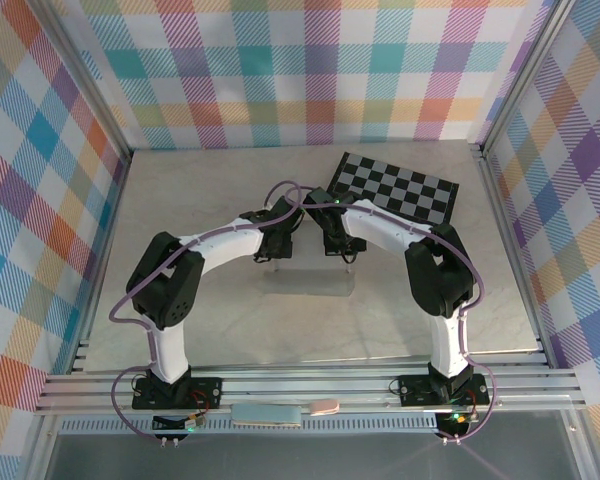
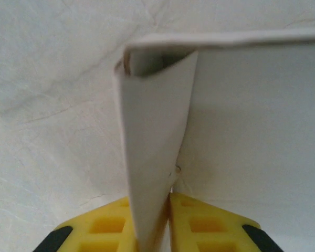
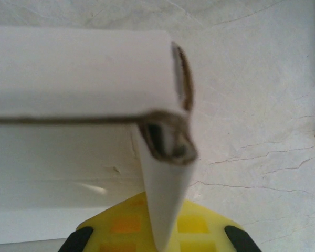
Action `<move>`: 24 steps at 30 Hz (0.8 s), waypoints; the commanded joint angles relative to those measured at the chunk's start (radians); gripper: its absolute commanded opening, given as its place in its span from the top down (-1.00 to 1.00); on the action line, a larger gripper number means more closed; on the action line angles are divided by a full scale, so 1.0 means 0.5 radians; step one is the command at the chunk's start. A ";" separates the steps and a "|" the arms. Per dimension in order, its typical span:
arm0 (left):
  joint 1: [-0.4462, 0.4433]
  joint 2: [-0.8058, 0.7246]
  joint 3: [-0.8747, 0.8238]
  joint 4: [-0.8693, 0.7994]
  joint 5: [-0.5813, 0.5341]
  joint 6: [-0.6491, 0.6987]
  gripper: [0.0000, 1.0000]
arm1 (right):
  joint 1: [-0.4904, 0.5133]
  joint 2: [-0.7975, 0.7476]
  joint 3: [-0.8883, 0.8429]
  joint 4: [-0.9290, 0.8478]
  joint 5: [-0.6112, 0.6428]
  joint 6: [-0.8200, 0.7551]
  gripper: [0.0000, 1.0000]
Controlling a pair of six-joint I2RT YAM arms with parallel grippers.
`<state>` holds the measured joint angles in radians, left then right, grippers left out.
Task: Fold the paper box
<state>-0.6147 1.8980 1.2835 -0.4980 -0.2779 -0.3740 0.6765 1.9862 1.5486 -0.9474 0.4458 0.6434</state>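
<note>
Overhead, the paper box (image 1: 305,283) lies mid-way across the table (image 1: 200,200), between the left gripper (image 1: 270,256) and the right gripper (image 1: 341,252). At the left wrist, yellow fingers (image 2: 107,226) stand slightly open around an upright box wall. At the right wrist, fingers (image 3: 194,226) are clamped tight on another upright folded wall.

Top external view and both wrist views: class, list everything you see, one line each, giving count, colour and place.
paper box: one, white, table centre
checkerboard: one, black and grey, far right of table
table: one, pale marbled, between plaid walls
flat pad: one, pale blue-green, near rail
small item: one, pink, beside the pad
left arm: one, black and white, near left
right arm: one, black and white, near right
left fingers: two, yellow, slightly open around a box flap
right fingers: two, yellow, shut on a box wall
</note>
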 commanded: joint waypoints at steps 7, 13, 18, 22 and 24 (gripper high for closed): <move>0.052 0.066 0.003 -0.169 -0.097 0.030 1.00 | 0.003 0.004 -0.038 -0.119 0.045 0.005 1.00; 0.016 0.061 0.011 -0.307 -0.354 -0.047 1.00 | 0.001 -0.017 -0.059 -0.110 0.063 0.027 1.00; -0.003 -0.010 -0.078 -0.272 -0.433 -0.126 1.00 | 0.012 -0.038 -0.095 -0.077 0.058 0.026 1.00; -0.004 -0.022 -0.078 -0.238 -0.411 -0.104 1.00 | 0.021 -0.048 -0.112 -0.060 0.058 0.027 1.00; 0.004 -0.030 -0.073 -0.212 -0.371 -0.090 1.00 | 0.021 -0.048 -0.116 -0.049 0.053 0.020 1.00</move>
<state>-0.6289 1.8946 1.2724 -0.5220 -0.3687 -0.4168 0.6868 1.9862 1.5143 -0.8856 0.4011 0.6437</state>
